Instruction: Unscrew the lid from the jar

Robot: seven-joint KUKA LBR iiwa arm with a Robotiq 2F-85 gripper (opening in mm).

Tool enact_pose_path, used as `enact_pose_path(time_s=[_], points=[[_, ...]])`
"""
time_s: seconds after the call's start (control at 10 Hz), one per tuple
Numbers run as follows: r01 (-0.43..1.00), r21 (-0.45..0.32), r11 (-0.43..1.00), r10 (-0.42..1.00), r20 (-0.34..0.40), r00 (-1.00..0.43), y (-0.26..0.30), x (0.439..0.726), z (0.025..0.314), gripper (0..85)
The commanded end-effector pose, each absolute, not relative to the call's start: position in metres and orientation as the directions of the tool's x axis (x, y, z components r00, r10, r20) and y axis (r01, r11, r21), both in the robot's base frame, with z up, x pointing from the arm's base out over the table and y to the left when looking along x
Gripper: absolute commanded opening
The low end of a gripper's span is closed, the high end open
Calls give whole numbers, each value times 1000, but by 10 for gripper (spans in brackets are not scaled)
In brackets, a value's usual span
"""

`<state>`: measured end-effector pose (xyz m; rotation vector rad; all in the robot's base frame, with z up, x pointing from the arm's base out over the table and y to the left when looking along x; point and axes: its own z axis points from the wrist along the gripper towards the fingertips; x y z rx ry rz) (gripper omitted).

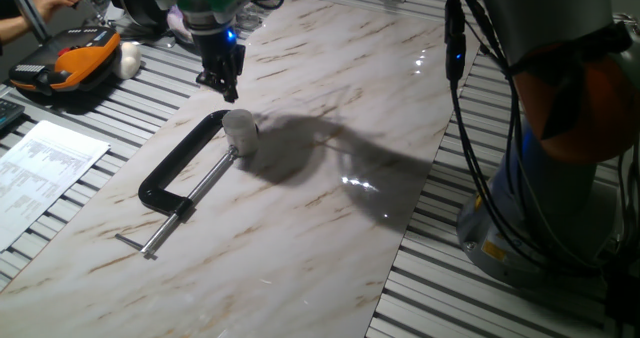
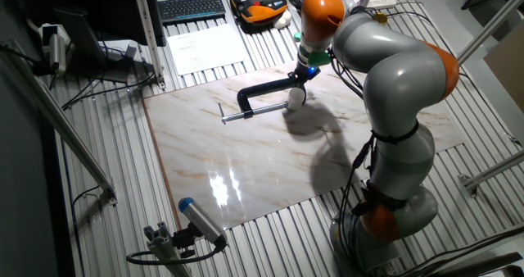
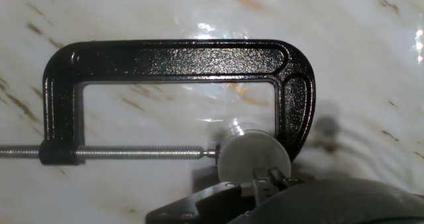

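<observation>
- One fixed view: the jar [image 1: 241, 141] stands upright on the marble table [image 1: 330, 228], axis vertical, lid [image 1: 238, 122] on top facing up. It sits inside the mouth of the black C-clamp [image 1: 180, 178], right at the screw end. The clamp lies flat, its screw rod running down-left away from the jar. The gripper [image 1: 222, 83] hangs just above and a bit behind the lid, apart from it. Can't tell how wide the fingers are. An orange case [image 1: 70, 63] and a sheet of paper [image 1: 45, 173] sit off to the left.
- The other fixed view: same deal, the jar [image 2: 295, 97] is a small white blob at the clamp's [image 2: 262, 97] right end, with the gripper [image 2: 304, 70] right over it. The finger gap is too small to read here.
- Hand view: looking straight down, the lid [image 3: 254, 159] shows as a round disc pinched between the screw tip and the clamp's [image 3: 172, 61] right arm. The fingers themselves aren't clear.
</observation>
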<state>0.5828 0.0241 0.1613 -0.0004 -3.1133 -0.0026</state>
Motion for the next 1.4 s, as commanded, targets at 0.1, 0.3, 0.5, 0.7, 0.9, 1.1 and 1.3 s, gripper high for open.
enact_pose_path(time_s=[0.1,0.3,0.5,0.7,0.9,1.1,1.3], points=[[1,3,1000,1,29,-1000,22,583,165,0],[1,-3,1000,1,24,-1000,22,585,170,0],[0,-23,1000,1,21,-1000,21,586,178,0],[-7,-12,1000,-7,27,-1000,24,589,180,0],[-13,-29,999,-13,21,-1000,25,588,181,0],[-18,-21,1000,-17,11,-1000,25,588,181,0],[-2,-23,1000,-2,0,-1000,25,588,181,0]])
